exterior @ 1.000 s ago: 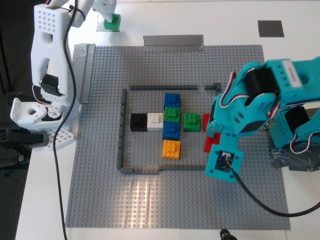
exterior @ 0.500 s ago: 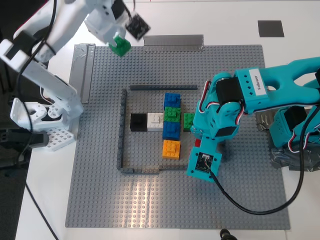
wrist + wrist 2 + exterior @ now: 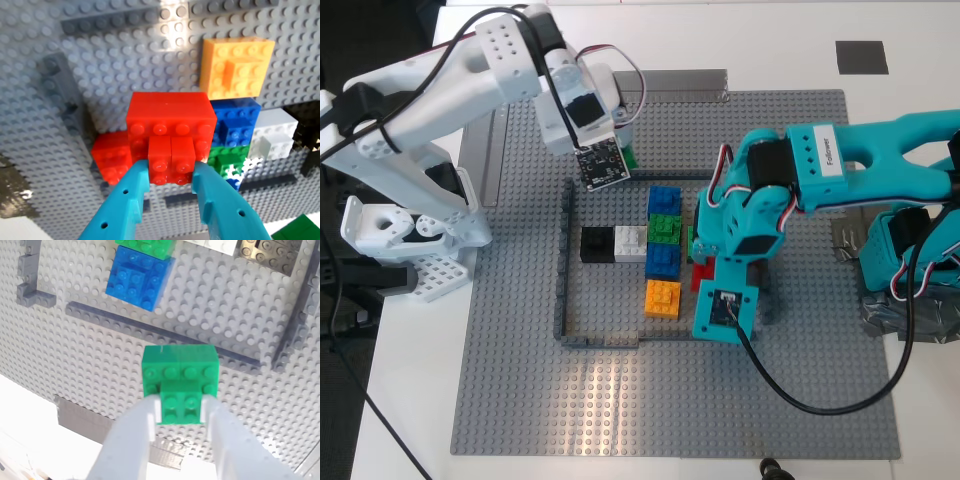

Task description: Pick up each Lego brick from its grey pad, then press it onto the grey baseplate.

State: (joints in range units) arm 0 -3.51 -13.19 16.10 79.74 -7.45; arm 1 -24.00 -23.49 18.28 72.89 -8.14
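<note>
Both bricks have left their pads: my second gripper (image 3: 181, 412) clamps the green brick (image 3: 180, 382) above the grey baseplate (image 3: 520, 400), my first gripper (image 3: 171, 181) clamps the red brick (image 3: 170, 132) beside the blue brick (image 3: 663, 262).

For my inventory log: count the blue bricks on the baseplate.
2. In the exterior view, one blue brick tops the brick column; the other blue brick sits between the green brick and the orange brick. The teal arm may hide more.
</note>
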